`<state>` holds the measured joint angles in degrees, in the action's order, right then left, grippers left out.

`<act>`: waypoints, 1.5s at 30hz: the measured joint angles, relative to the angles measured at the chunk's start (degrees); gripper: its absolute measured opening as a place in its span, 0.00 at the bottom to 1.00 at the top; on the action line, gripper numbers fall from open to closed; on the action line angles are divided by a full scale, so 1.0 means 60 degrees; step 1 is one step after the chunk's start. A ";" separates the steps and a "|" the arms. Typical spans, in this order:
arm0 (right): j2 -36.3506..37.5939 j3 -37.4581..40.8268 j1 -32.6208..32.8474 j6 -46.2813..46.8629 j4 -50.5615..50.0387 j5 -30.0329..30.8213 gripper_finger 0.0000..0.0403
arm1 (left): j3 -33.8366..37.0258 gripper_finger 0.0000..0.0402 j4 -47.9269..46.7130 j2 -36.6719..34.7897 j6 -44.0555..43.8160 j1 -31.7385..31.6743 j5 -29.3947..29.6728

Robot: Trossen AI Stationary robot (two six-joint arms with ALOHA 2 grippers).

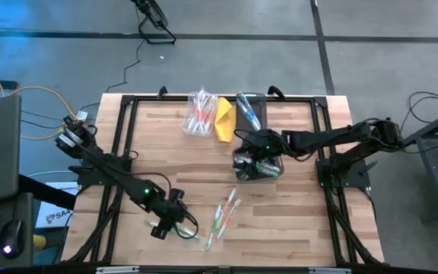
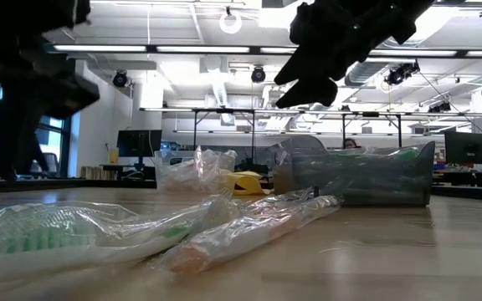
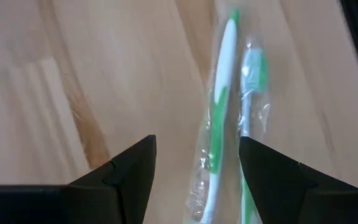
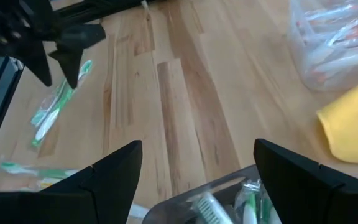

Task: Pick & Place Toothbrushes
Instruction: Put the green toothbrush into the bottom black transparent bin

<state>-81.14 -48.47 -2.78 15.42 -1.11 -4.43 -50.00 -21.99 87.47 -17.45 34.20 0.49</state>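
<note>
Right now the left gripper [image 3: 196, 163] hangs low over the front of the table [image 1: 173, 152] with its jaws apart, a green wrapped toothbrush [image 3: 219, 118] lying between them; it should drop straight down and close across the handle, not the loose wrapper, so the brush does not slip. Meanwhile the right gripper [image 4: 197, 168], also spread wide and empty, hovers over the clear bin [image 1: 258, 166] that already holds brushes, and it would do well to lift clear before the left arm brings its load across
</note>
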 joint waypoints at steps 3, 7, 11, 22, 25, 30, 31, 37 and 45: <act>0.0000 0.0000 0.0075 0.0000 -0.0009 0.0000 0.75 | 0.0000 0.56 0.0286 0.0418 -0.0144 -0.0002 -0.0239; 0.0000 0.0000 0.0102 -0.0004 -0.0037 -0.0004 0.75 | 0.0000 0.56 0.0644 0.0818 -0.0151 -0.0004 -0.0317; 0.0000 0.0000 0.0100 0.0000 -0.0175 0.0000 0.75 | 0.0000 0.56 0.0794 0.1073 -0.0174 -0.0006 -0.0326; 0.0000 0.0000 0.0098 0.0000 -0.0454 0.0330 0.75 | -0.0026 0.56 0.0941 0.1491 -0.0179 -0.0004 -0.0407; 0.0000 0.0000 0.0097 0.0000 -0.0474 0.0331 0.75 | -0.0026 0.56 0.0952 0.1496 -0.0179 -0.0004 -0.0404; 0.0000 0.0000 0.0097 0.0000 -0.0530 0.0328 0.75 | -0.0026 0.54 0.0948 0.1507 -0.0179 -0.0007 -0.0395; 0.0000 0.0000 0.0097 0.0000 -0.0557 0.0328 0.75 | -0.0024 0.52 0.0948 0.1511 -0.0177 -0.0007 -0.0383; 0.0000 0.0000 0.0097 0.0000 -0.0694 0.0328 0.75 | -0.0008 0.34 0.0917 0.1518 -0.0146 -0.0017 -0.0295; 0.0000 0.0000 0.0097 -0.0004 -0.0836 0.0328 0.75 | 0.0000 0.11 0.0925 0.1530 -0.0146 -0.0024 -0.0273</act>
<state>-81.14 -48.47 -2.20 15.40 -6.13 -2.46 -50.00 -16.43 96.65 -18.33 34.05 -1.15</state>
